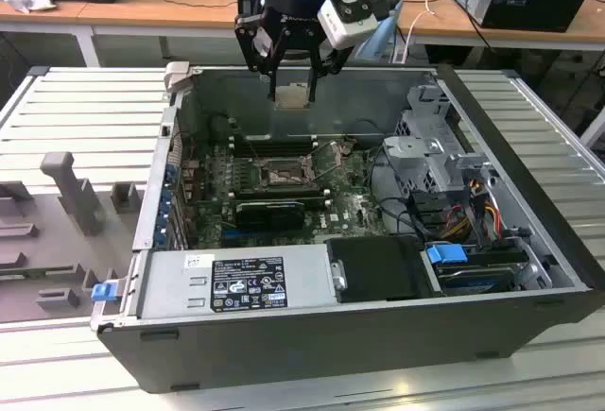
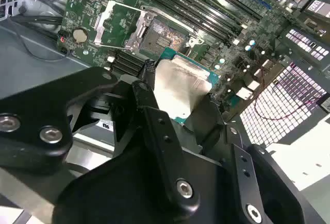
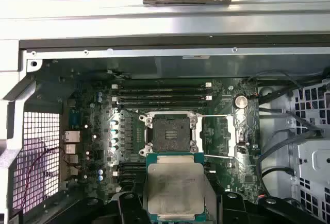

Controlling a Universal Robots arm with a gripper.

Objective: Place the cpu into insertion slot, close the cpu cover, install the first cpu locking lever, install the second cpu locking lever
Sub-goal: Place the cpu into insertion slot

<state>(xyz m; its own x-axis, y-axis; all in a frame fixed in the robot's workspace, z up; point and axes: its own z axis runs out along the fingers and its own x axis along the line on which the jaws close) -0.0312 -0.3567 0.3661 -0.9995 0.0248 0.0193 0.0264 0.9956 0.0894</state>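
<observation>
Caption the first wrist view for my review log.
The gripper holds the cpu above the open insertion slot on the green motherboard.

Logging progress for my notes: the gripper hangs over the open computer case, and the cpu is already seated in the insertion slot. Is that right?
Not quite. The gripper does hang over the open computer case, but the cpu is not seated: the gripper holds it, clear of the socket. The first wrist view shows the insertion slot bare.

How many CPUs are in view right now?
1. The cpu is held in the gripper, hanging above the open case; the insertion slot below is bare, so no second chip sits there.
</observation>
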